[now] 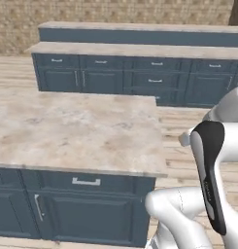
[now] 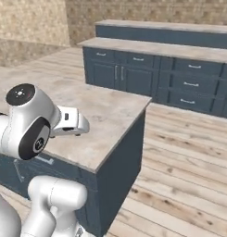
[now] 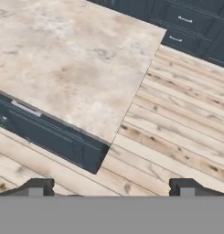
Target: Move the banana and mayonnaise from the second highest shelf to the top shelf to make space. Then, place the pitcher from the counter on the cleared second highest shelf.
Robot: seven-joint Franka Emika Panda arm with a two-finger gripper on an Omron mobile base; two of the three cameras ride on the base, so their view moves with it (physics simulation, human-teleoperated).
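— What is seen nearest the base?

— The gripper is seen in the hand view with its two fingertips set wide apart and nothing between them; it is released and nothing is grasped. It is held above the wooden floor, just off the corner of the counter.

— And what is found beyond it?

— The counter is spread across the left base view, beige and marbled, over dark blue cabinets with silver bar handles. Past it, across a strip of floor, the stepped blue cabinet rows are set against a brick wall.

— Where are the things of the task?

— That cannot be told. No banana, mayonnaise, pitcher or fridge shelf is shown on the stretch of counter that is pictured, nor anywhere else in these views.

— Which step is judged to be in hand?

— The very first one, by the look of it: nothing is carried, and nothing is seen set on any shelf. The approach to the fridge is judged not yet made.

— What is called for next?

— Probably the base has to be driven or turned until the fridge is brought into view. Then the open gripper would be lined up with the banana or the mayonnaise on the second highest shelf.
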